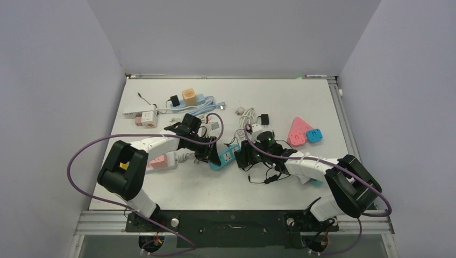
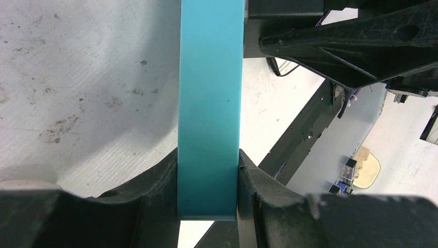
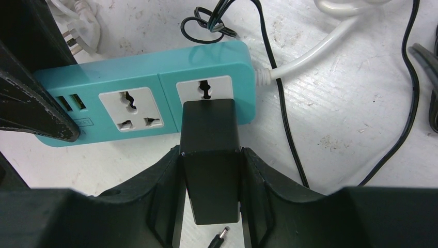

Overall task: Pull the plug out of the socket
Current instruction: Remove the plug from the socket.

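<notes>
**Teal plastic power strip [image 3: 139, 72] gripped by one robot hand, black box-shaped plug [image 3: 209, 124] gripped by the other**

Teal in colour, the strip sits near the middle of the white surface [image 1: 301, 102], between the two arms. In the overhead view the left hand [image 2: 208, 170] reaches in from the left and the right hand [image 3: 210, 157] from the right. Both meet at the strip.

In the left wrist view, the left hand is closed on the strip. One black finger presses against each side, and the strip runs straight up out of the grip.

In the right wrist view, the strip's face is turned toward the camera. From left to right it shows two USB ports [image 3: 73, 102], a free universal socket [image 3: 133, 109], and a second socket with the plug held in front of it. The plug is out, its body clear of the socket face. The right hand is clamped on the plug, one finger on each side of its body.

A white cord [image 3: 310, 51] leaves the end of the strip nearest the plug and curves away across the surface. Thin black wires [image 3: 289, 134] loop beside that end. A small black barrel connector tip [image 3: 223, 238] shows just below the plug. One dark finger of the left hand covers the strip's far left end, beside the USB ports.
</notes>
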You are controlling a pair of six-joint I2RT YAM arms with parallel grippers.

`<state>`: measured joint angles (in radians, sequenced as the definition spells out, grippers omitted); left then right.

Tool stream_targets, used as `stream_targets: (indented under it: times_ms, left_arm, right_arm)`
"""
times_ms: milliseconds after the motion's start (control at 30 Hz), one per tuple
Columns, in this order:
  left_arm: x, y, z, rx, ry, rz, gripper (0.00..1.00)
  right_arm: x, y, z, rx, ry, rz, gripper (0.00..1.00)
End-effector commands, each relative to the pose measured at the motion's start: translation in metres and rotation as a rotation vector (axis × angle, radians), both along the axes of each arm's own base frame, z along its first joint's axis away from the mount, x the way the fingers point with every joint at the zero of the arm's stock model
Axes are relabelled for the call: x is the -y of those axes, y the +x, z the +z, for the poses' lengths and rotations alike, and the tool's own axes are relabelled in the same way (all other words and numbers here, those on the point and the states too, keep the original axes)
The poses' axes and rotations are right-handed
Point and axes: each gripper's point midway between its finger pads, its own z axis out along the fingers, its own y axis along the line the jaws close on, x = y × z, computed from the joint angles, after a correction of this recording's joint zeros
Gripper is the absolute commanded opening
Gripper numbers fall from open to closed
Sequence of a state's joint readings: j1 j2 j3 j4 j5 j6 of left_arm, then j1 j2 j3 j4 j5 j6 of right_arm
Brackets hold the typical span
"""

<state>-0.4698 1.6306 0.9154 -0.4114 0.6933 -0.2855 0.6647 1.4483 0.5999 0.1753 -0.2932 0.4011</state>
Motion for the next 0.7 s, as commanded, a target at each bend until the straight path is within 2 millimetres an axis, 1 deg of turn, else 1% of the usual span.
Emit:
stream_targets:
  times_ms: [0,300,467,667]
  left_arm:
    - [-0.015,0.014,-0.006,0.028,0.095,0.074,0.0]
    - [-0.016,0.015,-0.006,0.03,0.098,0.078,0.0]
    - [-0.016,0.015,-0.006,0.03,0.099,0.08,0.0]
    - [-0.017,0.015,-0.006,0.03,0.1,0.083,0.0]
  right_arm:
    - [0.019,0.009,0.0,0.023,-0.082,-0.108,0.05]
    - [0.016,0.007,-0.005,0.057,-0.193,-0.147,0.05]
    - [0.017,0.008,-0.008,0.087,-0.299,-0.192,0.05]
    - [0.021,0.01,-0.011,0.086,-0.353,-0.234,0.05]
